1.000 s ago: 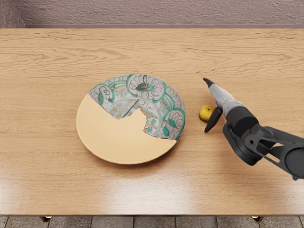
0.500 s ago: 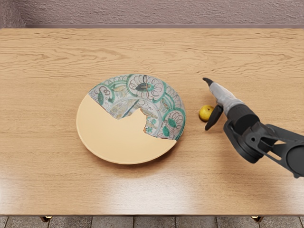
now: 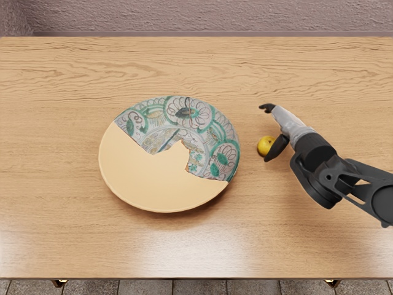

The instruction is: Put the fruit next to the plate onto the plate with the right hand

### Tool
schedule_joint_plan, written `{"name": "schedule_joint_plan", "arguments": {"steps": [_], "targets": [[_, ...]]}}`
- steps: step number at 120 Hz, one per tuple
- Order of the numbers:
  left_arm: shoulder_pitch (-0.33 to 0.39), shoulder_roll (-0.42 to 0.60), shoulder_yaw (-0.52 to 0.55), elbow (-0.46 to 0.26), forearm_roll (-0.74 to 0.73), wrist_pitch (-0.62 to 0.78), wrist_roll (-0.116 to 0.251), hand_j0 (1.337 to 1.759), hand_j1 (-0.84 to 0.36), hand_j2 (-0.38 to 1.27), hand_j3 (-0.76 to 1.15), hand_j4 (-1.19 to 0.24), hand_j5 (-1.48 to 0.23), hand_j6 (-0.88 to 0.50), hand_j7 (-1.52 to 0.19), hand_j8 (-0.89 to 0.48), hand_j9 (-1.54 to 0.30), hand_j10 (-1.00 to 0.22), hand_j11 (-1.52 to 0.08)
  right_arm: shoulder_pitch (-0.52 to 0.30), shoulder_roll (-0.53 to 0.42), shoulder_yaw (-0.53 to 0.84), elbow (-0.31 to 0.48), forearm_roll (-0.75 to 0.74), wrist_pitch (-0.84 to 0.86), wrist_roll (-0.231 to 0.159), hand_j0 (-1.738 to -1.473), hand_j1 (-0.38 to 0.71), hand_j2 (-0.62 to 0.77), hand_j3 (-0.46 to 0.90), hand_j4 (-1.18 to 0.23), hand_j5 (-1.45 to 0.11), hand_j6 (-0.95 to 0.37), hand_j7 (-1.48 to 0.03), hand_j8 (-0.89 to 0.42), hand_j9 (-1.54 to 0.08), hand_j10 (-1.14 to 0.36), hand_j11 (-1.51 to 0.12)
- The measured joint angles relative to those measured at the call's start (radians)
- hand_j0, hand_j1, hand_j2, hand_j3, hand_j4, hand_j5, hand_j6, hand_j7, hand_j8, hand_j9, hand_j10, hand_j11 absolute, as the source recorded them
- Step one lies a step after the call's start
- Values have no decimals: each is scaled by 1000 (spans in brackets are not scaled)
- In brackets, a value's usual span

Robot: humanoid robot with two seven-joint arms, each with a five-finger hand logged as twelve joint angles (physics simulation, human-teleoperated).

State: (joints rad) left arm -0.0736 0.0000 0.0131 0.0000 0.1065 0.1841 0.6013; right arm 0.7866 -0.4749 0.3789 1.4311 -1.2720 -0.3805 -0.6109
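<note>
Status: not much done, the grasp isn't made.

- Fruit (image 3: 266,145): small, yellow, round, sitting on the tabletop (image 3: 73,80) just right of the plate (image 3: 141,178). There's a narrow strip of bare wood between it and the rim. Not lifted and not on the plate.
- Right hand (image 3: 287,128): comes in from the right edge and sits just right of the fruit, pointing up-left. Fingers (image 3: 276,147) are spread and hold nothing. One dark digit reaches down to the fruit's right side, touching or nearly so; can't tell which from this angle. Another digit sticks out farther up the tabletop with its tip hooked, well clear of the fruit. No closure around the fruit that I can see.
- Left arm: not in view.
- Plate: nothing on it. Half patterned green and white, half plain tan, which looks like a render texture quirk and not an object.

My read is that the approach is basically finished and the hand is in pre-grasp. Everything else is left:
1. close the fingers on the fruit
2. lift it clear of the tabletop
3. carry it left over the rim
4. release onto the plate

Risk: the fruit is small and round, so one-sided contact could roll it toward the plate rim or out of reach. It needs opposing digits on both sides before closing.
</note>
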Motion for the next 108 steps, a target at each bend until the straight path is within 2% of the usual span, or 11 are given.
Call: {"name": "schedule_joint_plan", "arguments": {"steps": [27, 53, 108], "targets": [[0, 0, 0, 0, 0, 0, 0, 1658, 347, -3, 0, 5, 1, 6, 1, 6, 0, 5, 0, -3, -1, 0, -1, 2, -1, 0, -1658, -30, -51, 0, -270, -348, -271, -347, -270, -348, -269, -348], [0, 0, 0, 0, 0, 0, 0, 1658, 347, -3, 0, 5, 1, 6, 1, 6, 0, 4, 0, -13, -1, 0, -1, 6, -2, 0, -1658, 49, -89, 0, -305, -398, -308, -395, -305, -399, -304, -399], [0, 0, 0, 0, 0, 0, 0, 1658, 347, -3, 0, 5, 1, 6, 1, 6, 0, 4, 0, -15, 2, 0, -1, 15, -4, -1, -1658, 145, -43, 0, -381, -498, -385, -495, -383, -495, -383, -494]]}}
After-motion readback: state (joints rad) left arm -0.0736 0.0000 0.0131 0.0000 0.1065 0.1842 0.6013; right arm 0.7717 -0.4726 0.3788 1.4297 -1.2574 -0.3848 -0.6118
